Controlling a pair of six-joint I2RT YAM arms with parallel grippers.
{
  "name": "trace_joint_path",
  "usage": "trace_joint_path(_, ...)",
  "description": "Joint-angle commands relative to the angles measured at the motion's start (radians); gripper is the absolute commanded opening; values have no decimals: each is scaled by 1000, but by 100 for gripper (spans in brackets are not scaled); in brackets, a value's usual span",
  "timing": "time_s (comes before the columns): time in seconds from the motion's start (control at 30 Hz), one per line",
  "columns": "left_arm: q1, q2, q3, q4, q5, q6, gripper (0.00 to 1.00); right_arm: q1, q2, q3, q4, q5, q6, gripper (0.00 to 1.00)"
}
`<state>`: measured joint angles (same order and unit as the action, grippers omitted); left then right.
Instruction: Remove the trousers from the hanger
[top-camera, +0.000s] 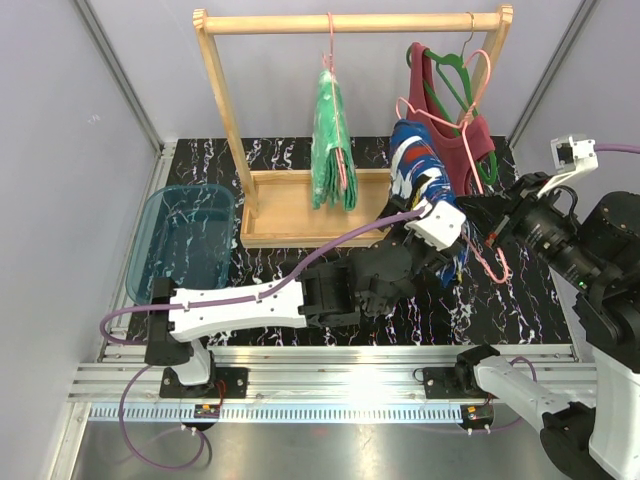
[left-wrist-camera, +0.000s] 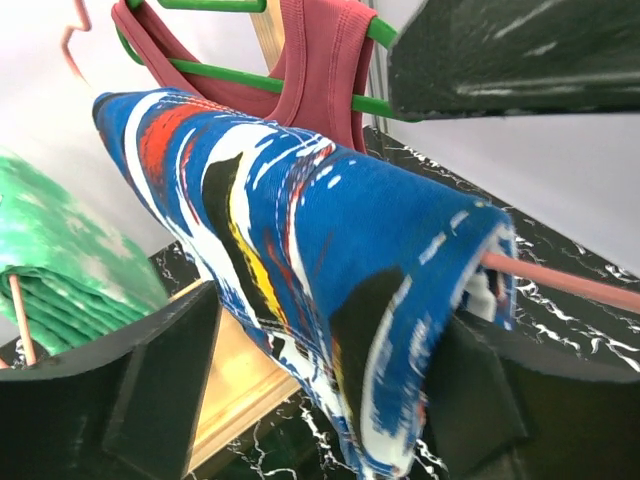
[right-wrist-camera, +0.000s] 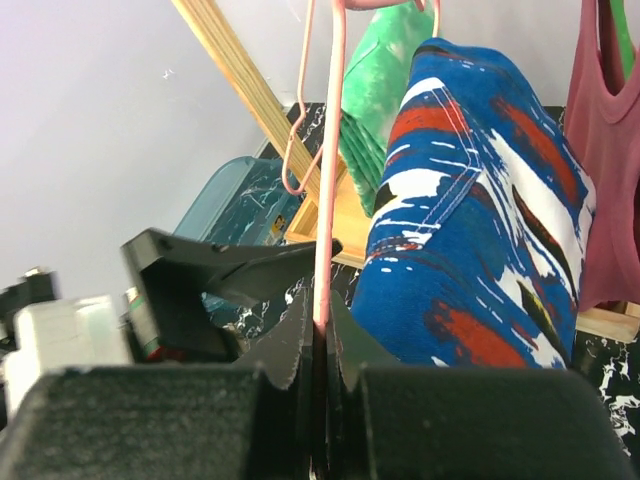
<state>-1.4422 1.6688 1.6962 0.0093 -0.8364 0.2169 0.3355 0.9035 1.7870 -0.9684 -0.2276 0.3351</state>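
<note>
Overhead: blue cloth trousers with red, white and black patches (top-camera: 418, 165) hang in front of the wooden rack (top-camera: 350, 22), right of folded mottled green-and-white trousers (top-camera: 332, 140) hanging from its rail. Left wrist: blue pair draped over pink wire hanger (left-wrist-camera: 570, 285), left gripper (left-wrist-camera: 320, 400) spread wide either side, gripping nothing. Right wrist: right gripper (right-wrist-camera: 322, 335) pinched shut on the hanger wire
</note>
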Motion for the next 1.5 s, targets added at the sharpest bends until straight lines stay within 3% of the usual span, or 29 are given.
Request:
trace_joint_path(0.0,16,23,60,44,11,-16,87,0,-14,78,198,-62,-24,0)
trace_joint_path(0.13,14,40,74,34,40,-14,88,0,-20,65,208,-55,-33,0)
trace_joint_path(0.27,16,28,65,5,51,-30,53,0,-18,60,186,26,-59,0)
trace_joint_path(0.47,16,-43,-9,-6,120,-50,29,0,-5,52,160,131,-85,0)
trace_joint_path(0.53,16,-63,-29,-6,141,-54,29,0,6,57,152,152,-90,0)
trace_joint_path(0.63,17,-95,-68,-3,151,-56,50,0,15,61,143,169,-99,0)
trace_joint_path(0.97,63,-70,-73,8,152,-97,54,2,14,97,174,76,-61,0)
trace_joint_path(1.27,71,8,-12,26,175,-97,69,0,18,123,178,33,-30,0)
trace_joint_path(1.37,68,20,-4,34,165,-91,62,0,20,130,169,37,-31,0)
trace_joint_path(1.43,69,28,0,32,145,-82,48,2,17,135,165,47,-38,0)
trace_joint_path(1.47,69,29,2,31,137,-77,36,0,15,135,162,51,-39,0)
